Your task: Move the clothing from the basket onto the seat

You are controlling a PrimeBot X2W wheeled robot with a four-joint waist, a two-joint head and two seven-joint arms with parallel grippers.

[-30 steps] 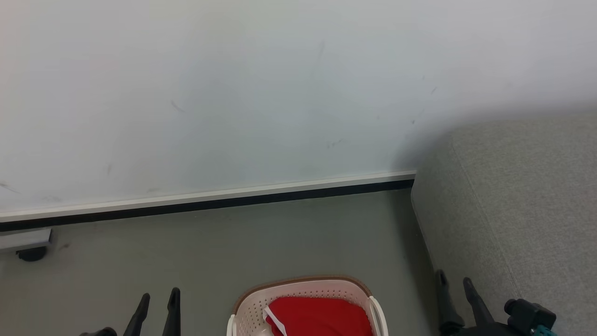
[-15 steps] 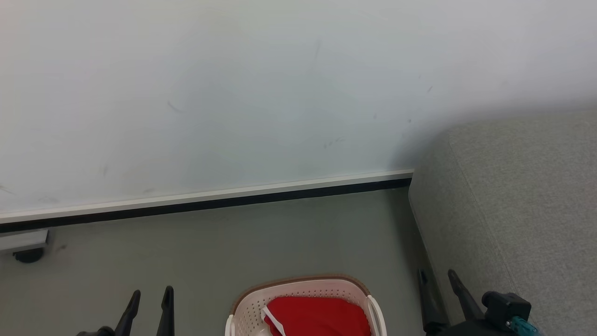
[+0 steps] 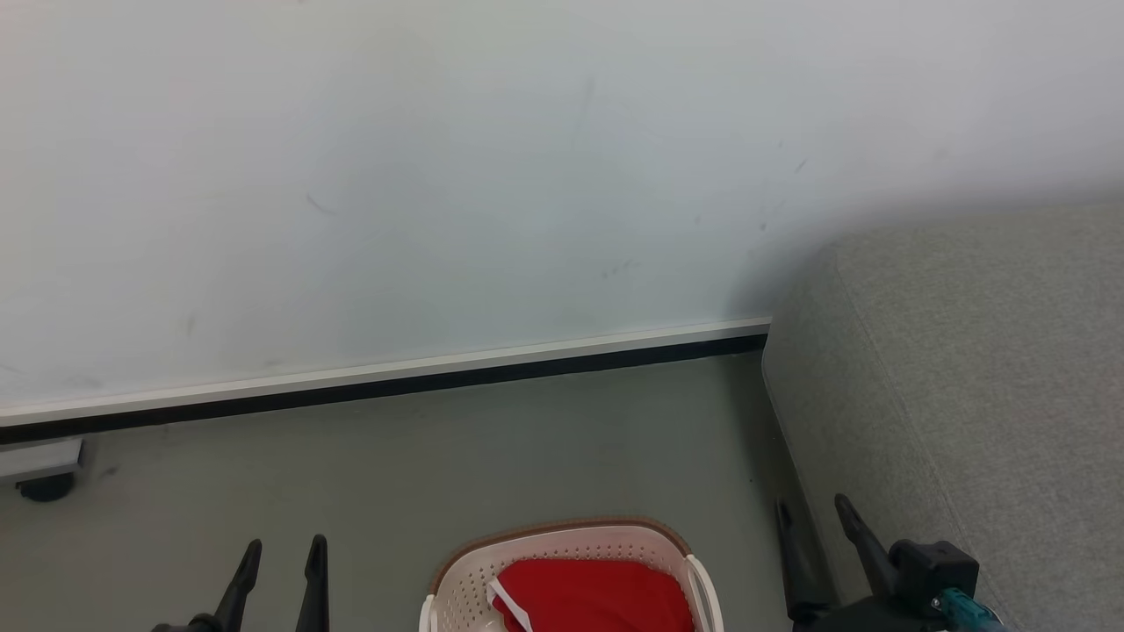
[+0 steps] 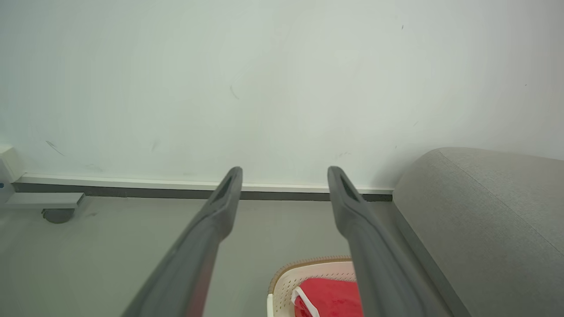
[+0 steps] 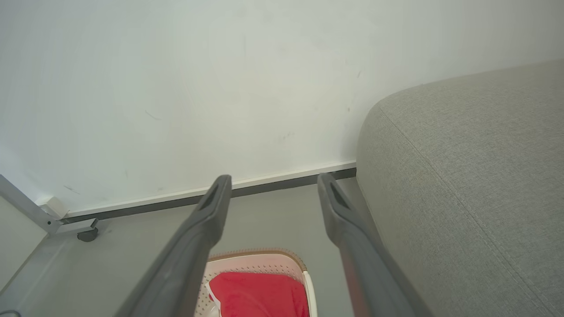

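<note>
The clothing, a bright red fabric with a strip of white trim at its left edge, is located inside the basket, bunched below the rim. The basket, cream-white with perforated walls and a brown rim, is set on the grey floor at the bottom centre of the head view and is cut off by the lower edge of that view. The seat, a large light grey upholstered block with a rounded corner and a seam, is positioned to the right of the basket, near it, with its far end against the pale wall. A white skirting board with a dark strip beneath it is run along the foot of the wall up to the seat. The left gripper is shown at the lower left of the head view, above the floor, to the left of the basket and clear of it; its two dark fingers are spread fully apart and nothing is held between them. The right gripper is shown at the lower right, between the basket and the side of the seat; its fingers are likewise spread wide, with nothing gripped. In both wrist views the floor, skirting board and wall are seen through the gap between the fingers, and the basket with the red fabric appears low down, below the fingertips. A dark caster under a pale grey base is seen at the far left, by the wall.
</note>
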